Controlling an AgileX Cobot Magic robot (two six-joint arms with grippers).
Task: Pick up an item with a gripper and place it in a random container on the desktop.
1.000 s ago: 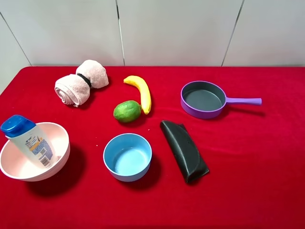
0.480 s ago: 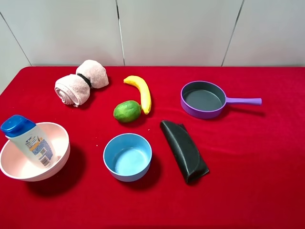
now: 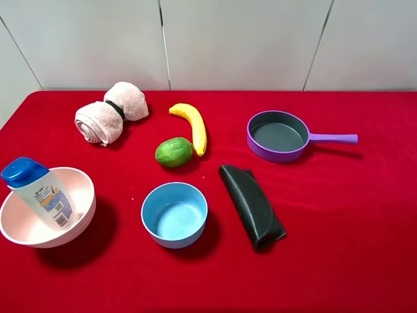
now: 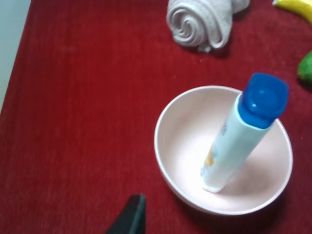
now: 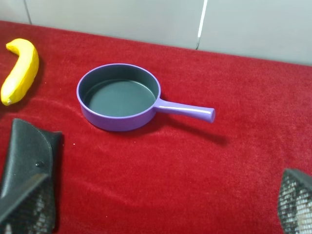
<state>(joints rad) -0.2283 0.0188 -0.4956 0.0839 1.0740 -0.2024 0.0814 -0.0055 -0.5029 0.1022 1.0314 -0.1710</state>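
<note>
Exterior high: bottle (image 3: 40, 192) leans in pink bowl (image 3: 78, 225), blue bowl (image 3: 174, 214) near; both grippers' jaws apparently wide.

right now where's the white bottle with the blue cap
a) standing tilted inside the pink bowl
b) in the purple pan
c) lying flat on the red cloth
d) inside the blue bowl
a: the bottle leans in the pink bowl, base on the bowl's floor and cap above the rim; the blue bowl and purple pan hold nothing.

Can't read any text here tbh. Printed label on the white bottle (image 3: 44, 195) in the pink bowl (image 3: 78, 225), way too small and blurry.
</note>
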